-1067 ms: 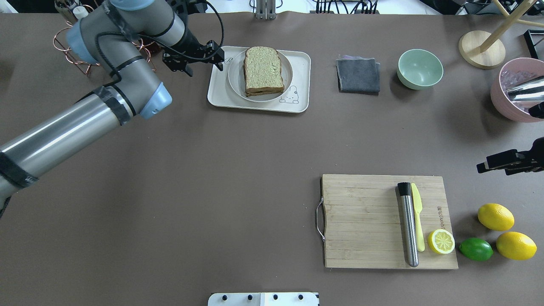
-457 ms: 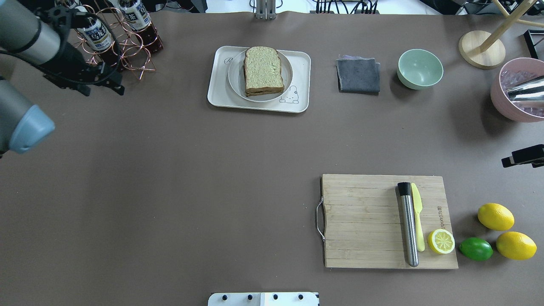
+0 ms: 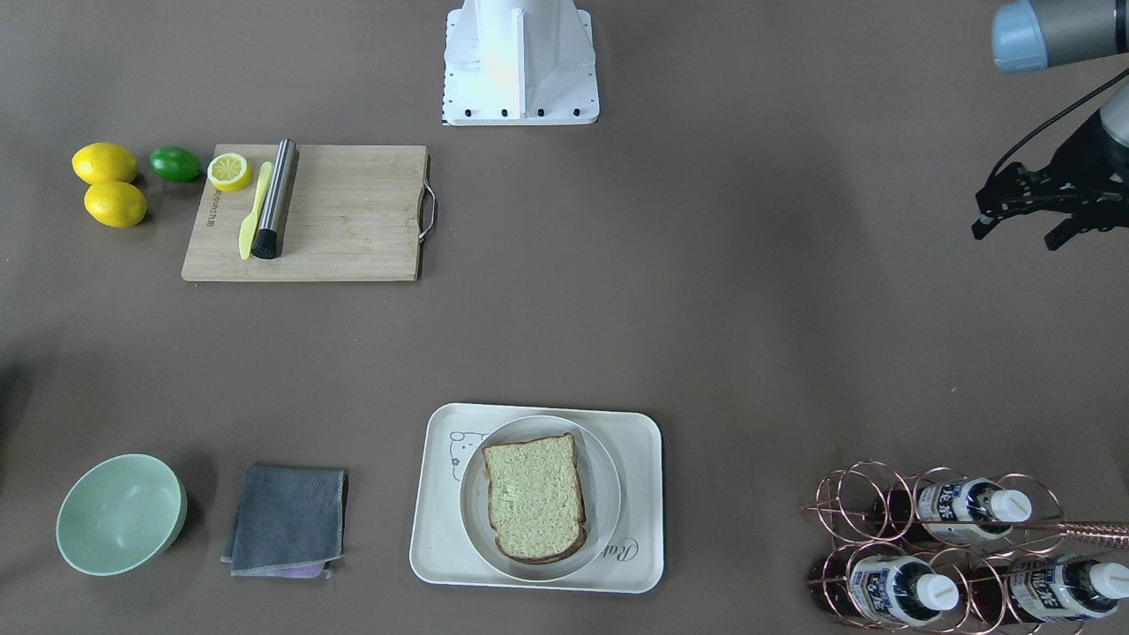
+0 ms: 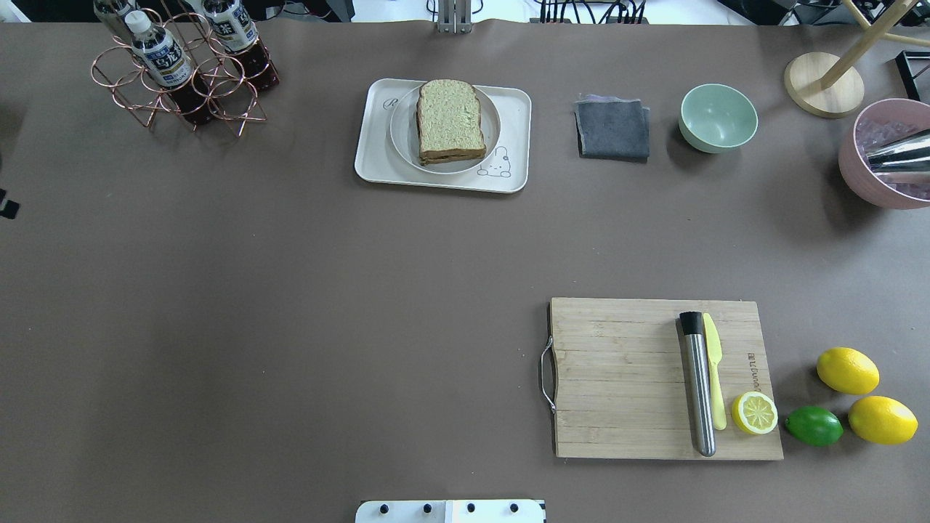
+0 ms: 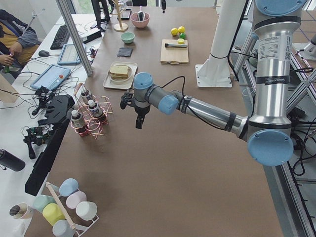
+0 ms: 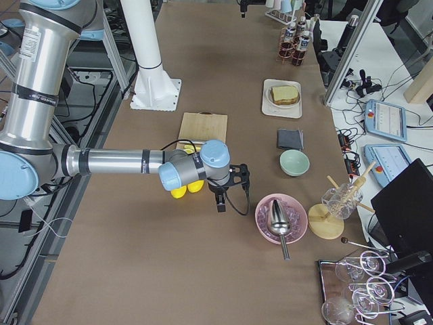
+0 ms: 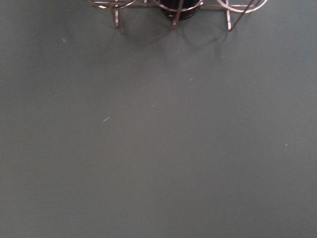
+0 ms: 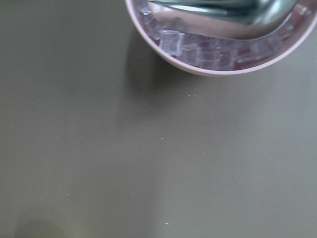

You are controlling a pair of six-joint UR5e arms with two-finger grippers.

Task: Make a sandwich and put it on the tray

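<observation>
The sandwich [image 4: 450, 120], brown-crusted bread with its top slice showing, lies on a round white plate [image 4: 399, 131]. The plate stands on the cream tray [image 4: 372, 163] at the table's far middle. The sandwich also shows in the front-facing view [image 3: 534, 510]. Its filling is hidden. My left gripper [image 3: 1014, 238] hangs open and empty over bare table, far from the tray, close to the bottle rack [image 4: 182, 73]. My right gripper [image 6: 220, 196] shows only in the exterior right view, near the pink bowl [image 6: 277, 220]; it is open.
A wooden cutting board [image 4: 617, 378] holds a steel muddler [image 4: 699, 385], a yellow knife and a lemon half. Two lemons [image 4: 847, 370] and a lime lie beside it. A grey cloth [image 4: 612, 129] and a green bowl [image 4: 718, 118] sit right of the tray.
My left arm has drawn back to the left, almost out of the overhead view. My right gripper has left that view's right edge. The sandwich, plate and tray have not moved.
</observation>
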